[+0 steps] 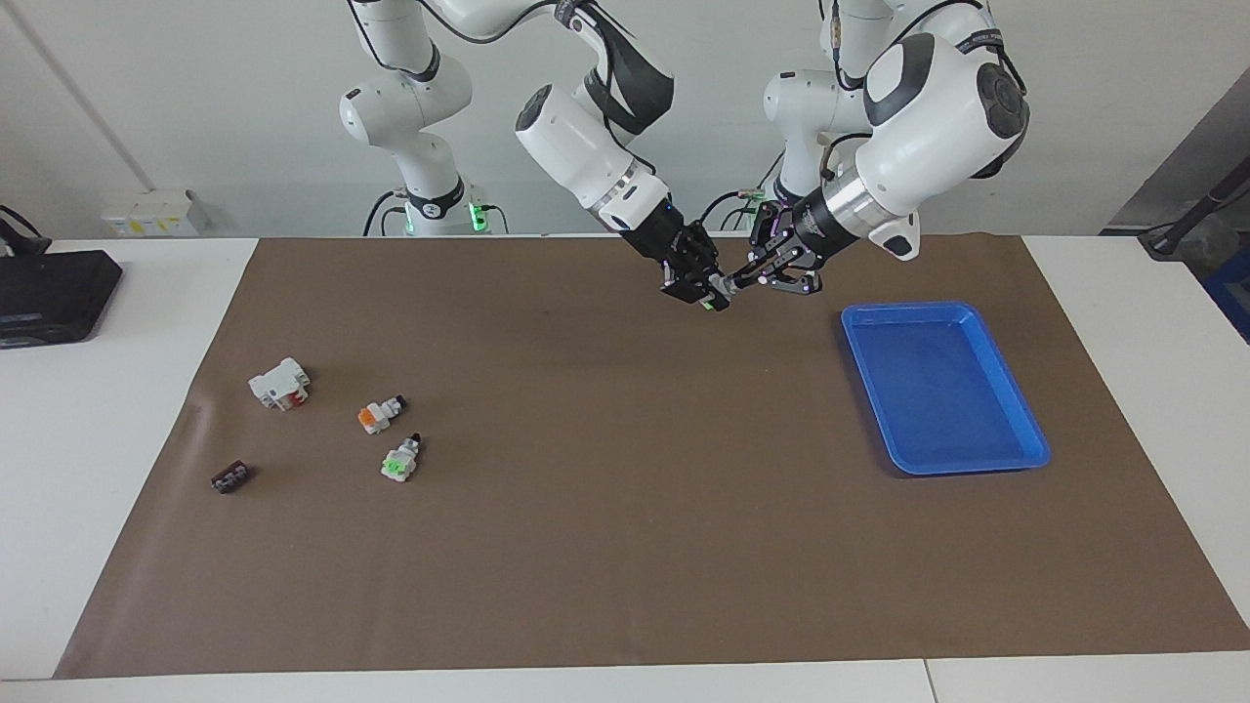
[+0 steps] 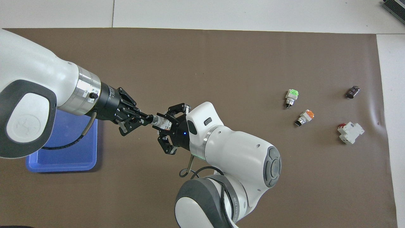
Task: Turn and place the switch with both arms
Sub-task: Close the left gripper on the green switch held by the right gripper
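Observation:
The switch (image 1: 720,290) (image 2: 159,122), white with a green end, hangs in the air between both grippers, over the middle of the brown mat. My right gripper (image 1: 705,291) (image 2: 165,124) is shut on its white body. My left gripper (image 1: 740,282) (image 2: 148,119) reaches in from the blue tray's side and is shut on the switch's knob end. The knob itself is hidden between the left fingertips.
A blue tray (image 1: 967,467) (image 2: 60,168) lies on the mat toward the left arm's end. Toward the right arm's end lie another green-ended switch (image 1: 398,461) (image 2: 291,96), an orange-marked switch (image 1: 376,415) (image 2: 304,117), a white block with red (image 1: 279,383) (image 2: 350,132) and a small dark part (image 1: 230,477) (image 2: 352,92).

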Action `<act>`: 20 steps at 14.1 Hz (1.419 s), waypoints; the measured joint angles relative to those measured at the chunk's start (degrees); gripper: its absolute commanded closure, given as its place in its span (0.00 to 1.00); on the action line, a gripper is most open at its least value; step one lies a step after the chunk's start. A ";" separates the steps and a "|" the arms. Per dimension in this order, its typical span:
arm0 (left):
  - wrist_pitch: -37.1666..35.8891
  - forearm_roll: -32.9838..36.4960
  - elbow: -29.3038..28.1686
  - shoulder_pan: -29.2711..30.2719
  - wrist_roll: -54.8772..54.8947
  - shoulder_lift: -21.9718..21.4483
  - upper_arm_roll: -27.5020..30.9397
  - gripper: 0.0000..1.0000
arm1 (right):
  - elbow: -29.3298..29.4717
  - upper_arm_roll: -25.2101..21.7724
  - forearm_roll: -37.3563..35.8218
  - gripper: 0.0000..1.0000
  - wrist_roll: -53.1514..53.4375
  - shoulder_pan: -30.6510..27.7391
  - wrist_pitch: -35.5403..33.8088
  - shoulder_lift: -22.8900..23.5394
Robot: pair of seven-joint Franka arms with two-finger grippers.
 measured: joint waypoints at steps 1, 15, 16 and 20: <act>0.35 0.05 0.00 -0.08 2.10 0.00 -0.03 1.00 | -0.01 -0.07 0.00 1.00 0.00 -0.01 0.01 -0.02; 6.80 1.93 -0.29 -3.13 52.24 0.03 0.00 1.00 | -1.42 -0.96 0.00 1.00 0.00 -0.68 0.07 -1.32; 6.93 1.93 -0.31 -3.16 56.40 0.03 0.00 1.00 | -1.46 -0.96 0.00 1.00 0.00 -0.67 0.07 -1.34; 7.31 1.90 -0.60 -3.27 71.94 0.02 -0.01 1.00 | -1.73 -0.92 0.00 1.00 0.00 -0.59 0.07 -1.36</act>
